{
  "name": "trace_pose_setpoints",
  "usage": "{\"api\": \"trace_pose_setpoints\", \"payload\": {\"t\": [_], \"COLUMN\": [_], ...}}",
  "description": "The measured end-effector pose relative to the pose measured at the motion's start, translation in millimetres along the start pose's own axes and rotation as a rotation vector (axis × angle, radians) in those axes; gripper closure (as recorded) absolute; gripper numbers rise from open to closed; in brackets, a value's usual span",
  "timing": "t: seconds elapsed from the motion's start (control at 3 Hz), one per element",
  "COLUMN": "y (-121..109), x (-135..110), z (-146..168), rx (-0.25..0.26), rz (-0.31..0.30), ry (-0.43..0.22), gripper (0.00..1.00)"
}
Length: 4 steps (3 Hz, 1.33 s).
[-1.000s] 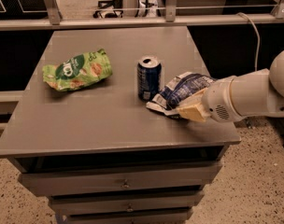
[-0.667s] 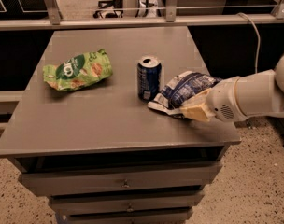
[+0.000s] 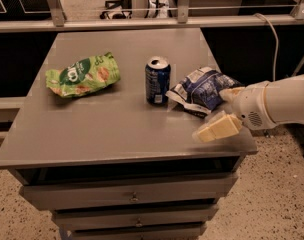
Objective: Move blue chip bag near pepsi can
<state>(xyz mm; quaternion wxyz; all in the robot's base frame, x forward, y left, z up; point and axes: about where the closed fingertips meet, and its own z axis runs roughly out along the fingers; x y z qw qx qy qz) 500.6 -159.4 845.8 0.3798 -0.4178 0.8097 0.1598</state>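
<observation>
While the blue chip bag (image 3: 202,89) lies crumpled just beside the pepsi can (image 3: 157,81), at its 3 o'clock, the gripper (image 3: 213,113) stands spread by the table's right edge.

Seen from the one camera view, a flat grey table (image 3: 117,129) sits over a stack of drawers (image 3: 134,196) on a speckled floor (image 3: 272,194). A metal rail (image 3: 117,23) runs behind it at 12 o'clock, and a pale cable (image 3: 273,39) hangs at 2 o'clock. The can stands upright near the middle, with a green chip bag (image 3: 83,75) well apart at its 9 o'clock. One tan finger (image 3: 231,91) covers the blue bag's right end; whether it touches the foil I cannot tell. The other finger (image 3: 218,128) hangs near the front edge at the bag's 5 o'clock, pinching nothing. The white arm (image 3: 287,101) is cut off at 3 o'clock, and the lowest drawer at 6 o'clock.
</observation>
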Motion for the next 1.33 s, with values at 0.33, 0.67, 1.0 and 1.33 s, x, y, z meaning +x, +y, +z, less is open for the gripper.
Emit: {"api": "trace_pose_setpoints", "payload": {"t": [0.33, 0.67, 1.0, 1.33], "y": [0, -11, -26, -26], "x": [-3, -1, 3, 3], "z": [-8, -45, -82, -82], "rx": [0.016, 0.144, 0.270, 0.270], "rz": [0.001, 0.038, 0.072, 0.072], "ry": [-0.002, 0.013, 0.021, 0.021], "gripper": [0.00, 0.00, 0.00, 0.00]}}
